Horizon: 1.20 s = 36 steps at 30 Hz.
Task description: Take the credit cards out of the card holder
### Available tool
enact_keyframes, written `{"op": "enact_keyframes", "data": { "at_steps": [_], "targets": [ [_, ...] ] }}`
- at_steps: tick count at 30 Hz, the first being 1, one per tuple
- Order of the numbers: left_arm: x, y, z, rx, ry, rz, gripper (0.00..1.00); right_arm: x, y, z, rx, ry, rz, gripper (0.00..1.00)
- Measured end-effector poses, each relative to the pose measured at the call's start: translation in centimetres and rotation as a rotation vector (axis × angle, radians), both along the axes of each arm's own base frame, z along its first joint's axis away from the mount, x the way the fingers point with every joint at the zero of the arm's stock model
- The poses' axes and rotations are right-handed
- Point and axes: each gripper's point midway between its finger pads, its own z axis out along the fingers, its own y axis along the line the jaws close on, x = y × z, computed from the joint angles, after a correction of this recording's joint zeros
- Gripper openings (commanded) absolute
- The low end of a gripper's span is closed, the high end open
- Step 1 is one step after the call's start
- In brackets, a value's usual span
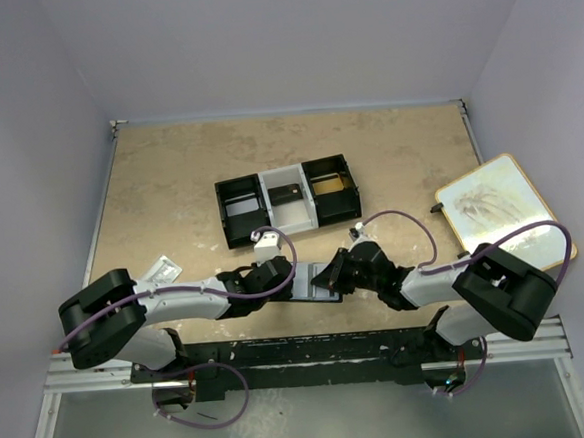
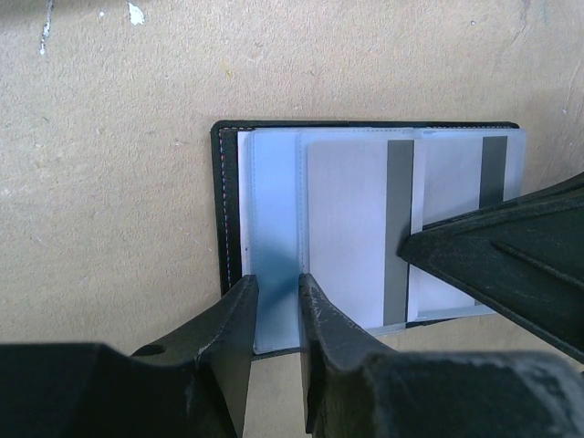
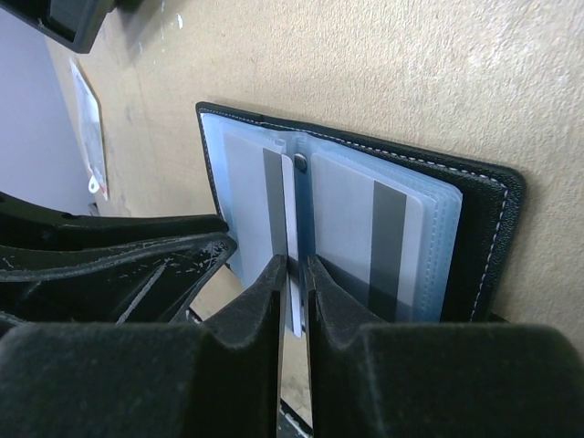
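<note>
Tan tabletop (image 1: 169,177) between pale walls carries our work. Our left gripper (image 2: 276,283) has its fingers slightly spread, tips down on the near edge of a pale-blue sleeve (image 2: 274,201); we judge that it is pinning, not pinching. Our right gripper (image 3: 292,266) straddles an upright leaf (image 3: 290,219) with a narrow gap, and we cannot tell whether it clamps. Between them the card holder (image 2: 225,210) lies open by the middle of the tabletop's near edge, striped credit cards (image 2: 351,237) in its sleeves. Farther back stands a three-compartment tray (image 1: 224,216). We judge the step to be drawing one card out. Next we need a firm pinch on the card alone, then a pull along the sleeve's mouth.
</note>
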Motion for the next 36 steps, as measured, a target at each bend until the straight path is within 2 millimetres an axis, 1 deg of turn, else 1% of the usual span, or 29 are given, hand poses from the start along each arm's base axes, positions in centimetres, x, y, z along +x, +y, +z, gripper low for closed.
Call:
{"op": "enact_keyframes", "data": {
  "at_steps": [2, 4, 8, 10, 15, 19, 24, 29, 36],
  "targets": [
    [0.0, 0.0, 0.0, 0.000, 0.000, 0.000, 0.22, 0.0, 0.0, 0.0, 0.001, 0.000, 0.000, 0.19],
    [0.0, 0.0, 0.0, 0.000, 0.000, 0.000, 0.22, 0.0, 0.0, 0.0, 0.002, 0.000, 0.002, 0.18],
    [0.0, 0.0, 0.0, 0.004, 0.001, 0.001, 0.22, 0.0, 0.1, 0.1, 0.004, 0.000, 0.003, 0.05],
    [0.0, 0.0, 0.0, 0.006, 0.001, 0.001, 0.21, 0.0, 0.1, 0.2, 0.008, 0.002, 0.004, 0.00],
    [0.0, 0.0, 0.0, 0.008, 0.001, 0.002, 0.21, 0.1, 0.2, 0.5, 0.022, -0.005, 0.009, 0.00],
    [0.1, 0.0, 0.0, 0.008, 0.001, 0.002, 0.21, 0.1, 0.2, 1.3, 0.040, -0.023, 0.008, 0.00],
    [0.1, 0.2, 0.0, 0.012, -0.003, 0.008, 0.20, 0.0, -0.4, 2.0, 0.050, -0.036, -0.004, 0.00],
    [0.1, 0.4, 0.2, 0.010, -0.007, 0.011, 0.20, -0.3, -1.2, 1.6, 0.038, -0.029, -0.018, 0.00],
    [0.1, 0.7, 1.3, -0.010, -0.024, 0.017, 0.30, -0.2, -1.5, 1.5, 0.029, -0.029, -0.019, 0.00]
  ]
}}
